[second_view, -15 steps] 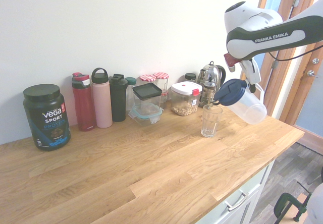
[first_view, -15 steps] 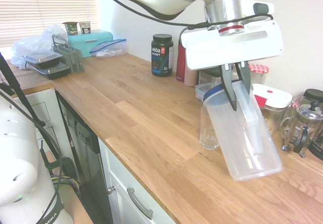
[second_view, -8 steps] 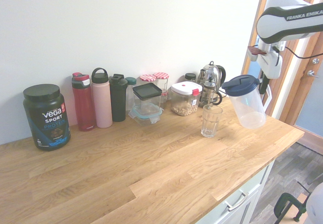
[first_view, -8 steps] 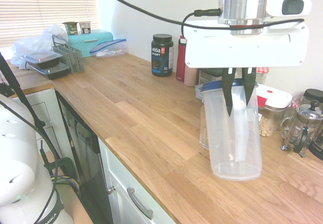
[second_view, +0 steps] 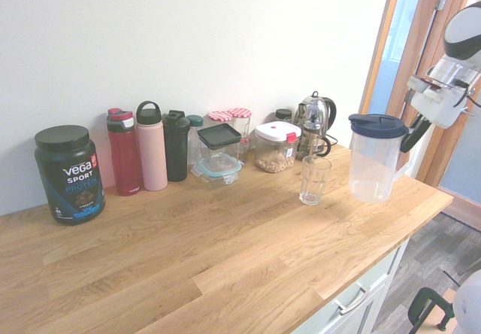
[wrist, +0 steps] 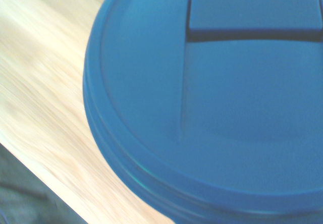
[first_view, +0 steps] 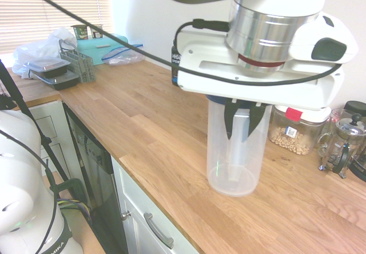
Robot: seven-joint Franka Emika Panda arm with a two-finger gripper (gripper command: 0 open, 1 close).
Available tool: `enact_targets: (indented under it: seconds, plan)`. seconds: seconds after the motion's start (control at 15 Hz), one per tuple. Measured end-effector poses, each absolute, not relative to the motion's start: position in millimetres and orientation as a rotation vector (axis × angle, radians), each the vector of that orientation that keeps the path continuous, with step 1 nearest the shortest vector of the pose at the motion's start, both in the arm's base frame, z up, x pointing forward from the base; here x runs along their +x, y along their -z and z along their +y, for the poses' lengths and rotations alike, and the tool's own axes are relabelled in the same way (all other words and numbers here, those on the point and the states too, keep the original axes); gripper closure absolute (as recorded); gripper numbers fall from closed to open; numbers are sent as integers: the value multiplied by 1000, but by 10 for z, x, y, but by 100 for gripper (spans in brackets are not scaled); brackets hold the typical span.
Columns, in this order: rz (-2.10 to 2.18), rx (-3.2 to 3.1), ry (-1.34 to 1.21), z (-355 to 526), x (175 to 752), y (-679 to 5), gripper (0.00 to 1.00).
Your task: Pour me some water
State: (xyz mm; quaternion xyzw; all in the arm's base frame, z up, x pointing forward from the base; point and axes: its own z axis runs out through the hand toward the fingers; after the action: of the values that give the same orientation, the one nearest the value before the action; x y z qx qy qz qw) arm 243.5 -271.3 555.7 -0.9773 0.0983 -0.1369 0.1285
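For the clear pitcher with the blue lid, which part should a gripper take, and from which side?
Take the pitcher by its handle, on the side turned away from the drinking glass, coming down from above. The pitcher stands upright, its body looks too wide for the jaws, and the blue lid covers the rim. The gripper is shut on that handle now.

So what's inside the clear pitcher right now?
The pitcher looks empty through its clear wall in both exterior views: no water line shows. The blue lid covers the top, so the wrist view sees nothing inside.
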Motion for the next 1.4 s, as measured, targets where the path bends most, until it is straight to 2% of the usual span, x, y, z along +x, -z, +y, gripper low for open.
enact_targets:
  seconds: [0.2,0.53,0.93,1.13,1.4]
  plan:
    - [495,-2765,404,-2104,2308,-5647,100]
    - [915,-2690,345,-692,2428,-5701,100]
    - [1177,-2585,544,1253,2593,-5525,100]
    - [1251,-2527,638,1713,2692,-5409,100]
    - [1267,-2551,639,2039,3159,-5127,100]
